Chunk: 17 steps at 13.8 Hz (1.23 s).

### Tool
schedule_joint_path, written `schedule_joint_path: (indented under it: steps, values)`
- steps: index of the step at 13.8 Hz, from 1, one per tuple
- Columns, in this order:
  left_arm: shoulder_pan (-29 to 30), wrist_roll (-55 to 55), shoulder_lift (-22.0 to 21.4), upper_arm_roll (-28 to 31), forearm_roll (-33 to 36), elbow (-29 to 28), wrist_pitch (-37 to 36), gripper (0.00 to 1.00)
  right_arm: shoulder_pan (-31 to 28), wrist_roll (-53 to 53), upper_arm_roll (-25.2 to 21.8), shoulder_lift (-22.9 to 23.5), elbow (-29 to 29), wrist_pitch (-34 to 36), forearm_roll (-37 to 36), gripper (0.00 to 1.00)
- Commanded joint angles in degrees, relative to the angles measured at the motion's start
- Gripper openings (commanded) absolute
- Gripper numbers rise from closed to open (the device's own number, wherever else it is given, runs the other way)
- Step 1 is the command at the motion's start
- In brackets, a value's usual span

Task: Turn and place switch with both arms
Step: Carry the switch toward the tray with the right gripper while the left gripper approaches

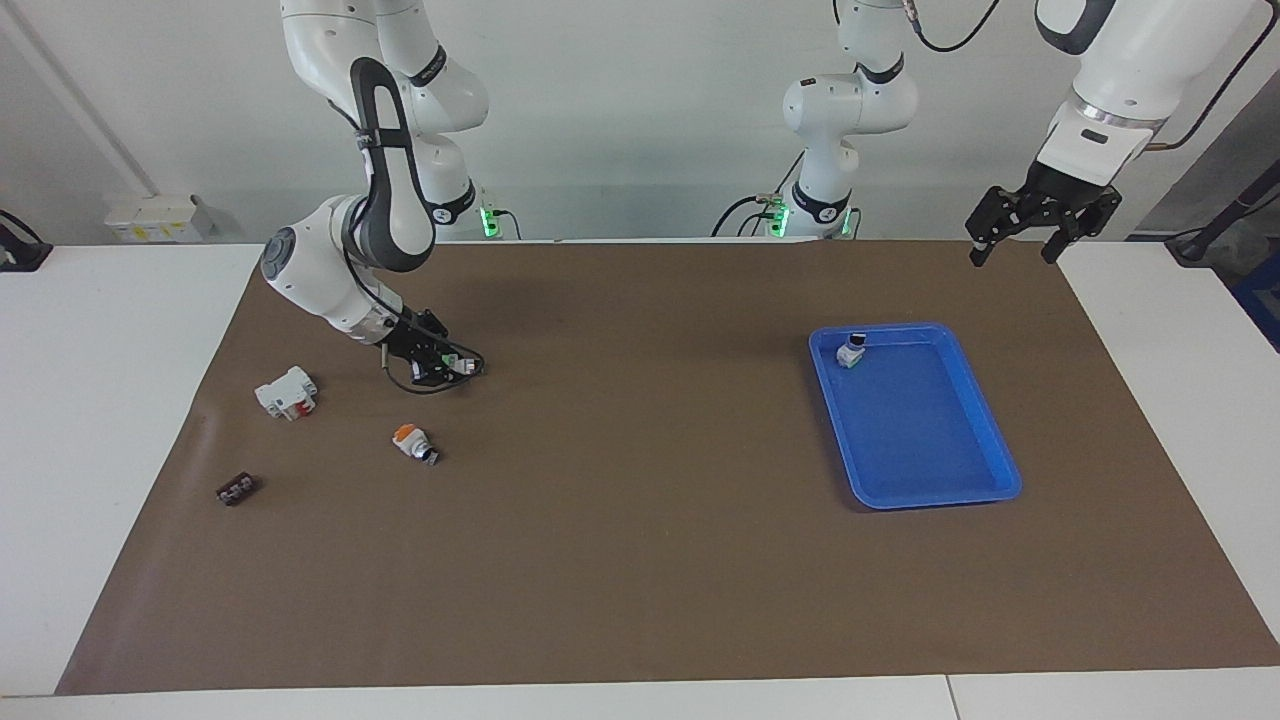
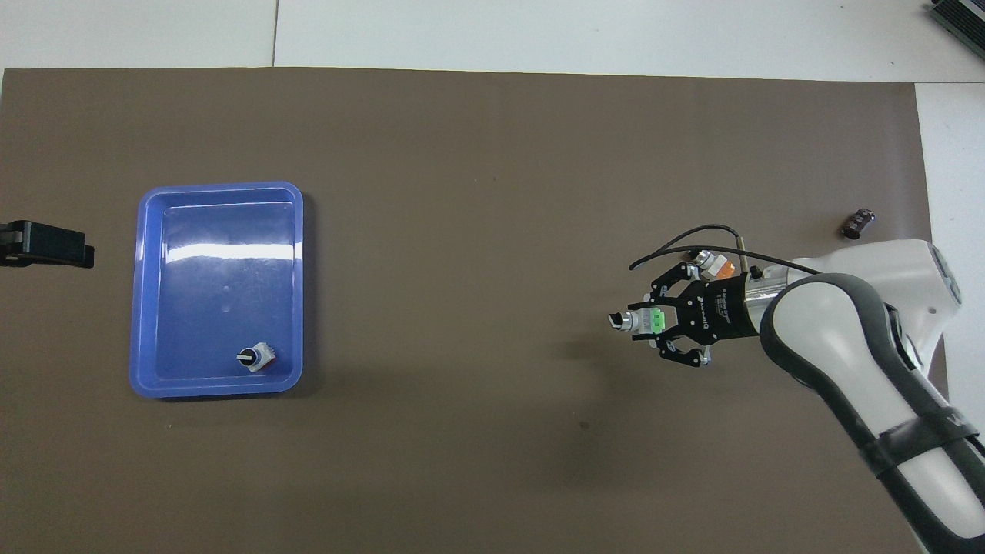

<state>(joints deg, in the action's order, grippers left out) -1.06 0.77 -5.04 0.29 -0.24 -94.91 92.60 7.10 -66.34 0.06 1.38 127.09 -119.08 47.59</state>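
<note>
One switch (image 2: 645, 321) is clenched in my right gripper (image 2: 663, 323), lifted near the tabletop's right-arm end; turning, handover and tray (image 1: 990, 437) placement remain. My left gripper (image 1: 1010, 243) waits, fingers released.

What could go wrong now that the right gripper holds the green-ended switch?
The right gripper holds the switch by its white body, but it may slip or tilt during travel. The blue tray lies toward the left arm's end, and the left gripper waits open; a handover could drop it.
</note>
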Motion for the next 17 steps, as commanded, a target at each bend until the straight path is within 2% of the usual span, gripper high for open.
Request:
schedule_joint_path:
  steps: [1,4,8,10,12,13,14,16,17]
  values:
    - [0.3,-0.5,-1.3,0.0,-0.6,-1.5,0.2,1.0,-0.2,-5.4,5.5,-1.4,-4.6,1.1,4.6,0.0]
    - [0.3,-0.5,-1.3,0.0,-0.6,-1.5,0.1,1.0,-0.2,-11.9,11.1,-2.7,-9.1,0.3,11.4,0.0]
    - [0.3,-0.5,-1.3,0.0,-0.6,-1.5,0.1,1.0,-0.1,-12.2,15.0,-4.0,-11.2,-1.0,23.6,0.0]
    - [0.3,-0.5,-1.4,0.0,-0.6,-1.5,-0.1,1.0,-0.2,-12.4,19.7,-4.4,-11.3,-6.6,27.9,0.0]
    - [0.3,-0.5,-1.5,0.1,-0.6,-1.5,-2.7,1.0,-0.1,-13.6,25.1,-4.0,-12.0,-17.1,33.2,0.0]
    - [0.3,-0.7,-1.5,0.0,-0.6,-1.4,-2.2,1.0,-0.1,-14.4,27.4,-3.6,-12.1,-21.8,33.4,0.0]
    - [0.1,-0.9,-1.5,0.1,-0.6,-1.1,-2.7,1.0,-0.1,-14.8,28.8,-3.7,-12.0,-24.1,33.4,0.0]
    - [-0.5,-0.9,-1.4,-0.4,-1.5,-0.6,-4.3,1.0,0.2,-14.5,29.2,-3.6,-12.5,-23.7,33.1,0.0]
    - [-0.4,-0.9,-1.4,-0.4,-4.8,-0.2,-6.1,1.0,0.3,-14.3,29.2,-3.4,-13.1,-23.6,33.2,0.0]
